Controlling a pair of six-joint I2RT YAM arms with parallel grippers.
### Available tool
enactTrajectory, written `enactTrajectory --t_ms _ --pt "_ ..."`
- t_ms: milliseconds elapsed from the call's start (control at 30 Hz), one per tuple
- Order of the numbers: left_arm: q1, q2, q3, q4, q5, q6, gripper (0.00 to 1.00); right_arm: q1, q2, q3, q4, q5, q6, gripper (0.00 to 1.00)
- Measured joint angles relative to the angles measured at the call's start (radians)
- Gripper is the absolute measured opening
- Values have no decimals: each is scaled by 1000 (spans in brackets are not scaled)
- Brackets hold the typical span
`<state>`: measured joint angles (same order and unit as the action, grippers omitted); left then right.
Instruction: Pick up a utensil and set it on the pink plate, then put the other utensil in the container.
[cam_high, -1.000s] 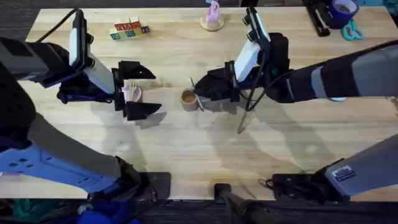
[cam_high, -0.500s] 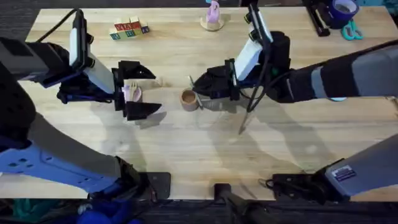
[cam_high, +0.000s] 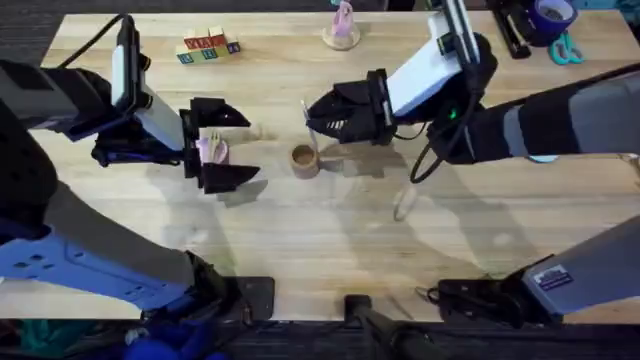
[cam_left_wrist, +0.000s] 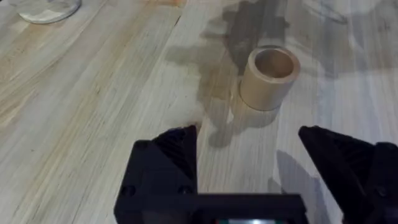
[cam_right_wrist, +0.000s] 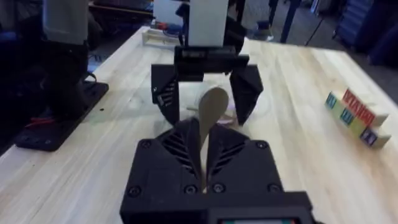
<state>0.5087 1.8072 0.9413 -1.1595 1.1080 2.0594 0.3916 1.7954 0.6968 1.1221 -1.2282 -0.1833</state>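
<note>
Your right gripper is closed on the wooden spoon; in the right wrist view the handle sits pinched between the two fingers and the oval bowl stands up beyond them. In the overhead view the spoon hangs just beyond the container, toward the far edge of the table, not yet over its mouth.

The container is narrow and light. If you lower the spoon off-centre, the tip can hit the rim and tip the container or push it away. If you release too high, the spoon may bounce out.

Your left gripper is open above the pink plate, left of the container, with the fork lying on the plate. It can withdraw without dragging the plate.
</note>
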Motion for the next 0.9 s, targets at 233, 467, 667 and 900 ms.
enactTrajectory --t_ms 233,467,667,900 --pt "0 0 0 0 0 0 993 0 0 0 226 2 39 33" --pt "0 0 0 0 0 0 993 0 0 0 310 39 86 33" --pt "0 0 0 0 0 0 994 1 0 0 343 54 152 33" --pt "0 0 0 0 0 0 993 1 0 0 331 58 195 32"
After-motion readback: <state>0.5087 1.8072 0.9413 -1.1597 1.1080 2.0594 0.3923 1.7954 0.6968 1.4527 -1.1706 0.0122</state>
